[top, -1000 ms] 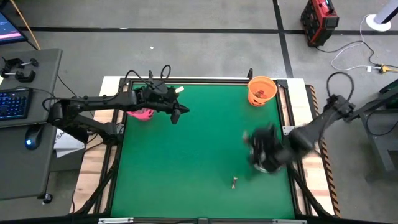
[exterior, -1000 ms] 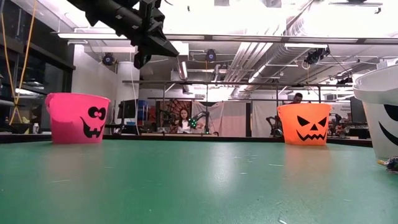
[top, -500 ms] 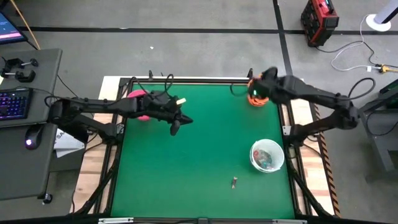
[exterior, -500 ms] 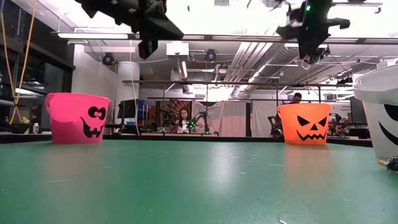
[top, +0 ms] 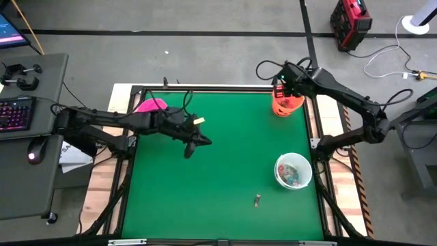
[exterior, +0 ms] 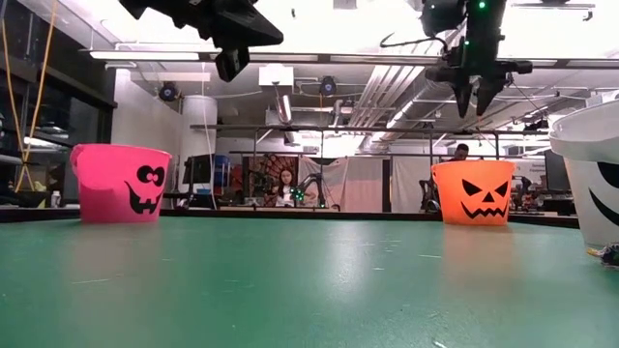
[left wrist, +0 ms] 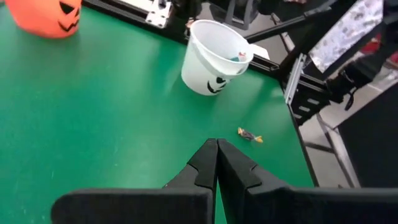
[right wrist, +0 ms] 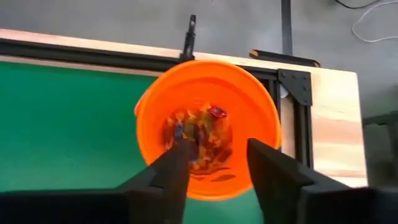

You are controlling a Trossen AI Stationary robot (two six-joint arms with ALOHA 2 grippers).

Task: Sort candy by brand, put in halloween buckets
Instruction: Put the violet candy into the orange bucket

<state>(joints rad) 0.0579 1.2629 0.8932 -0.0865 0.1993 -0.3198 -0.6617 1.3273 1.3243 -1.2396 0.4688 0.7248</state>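
The orange bucket stands at the table's far right and holds several candies. My right gripper hangs open and empty above it, its fingers over the bucket's rim. The white bucket stands at the right with candies inside. The pink bucket stands at the far left. One brownish candy lies on the green mat near the front; it also shows in the left wrist view. My left gripper is shut and empty, high above the mat left of centre.
The green mat lies open between the buckets. A black frame rail runs along the far edge. In the low view, the room behind the table shows a seated person.
My right gripper has swung from over the white bucket at the right toward the far edge and now hangs above the orange bucket. My left gripper has drifted a little toward the near edge, staying high and shut.
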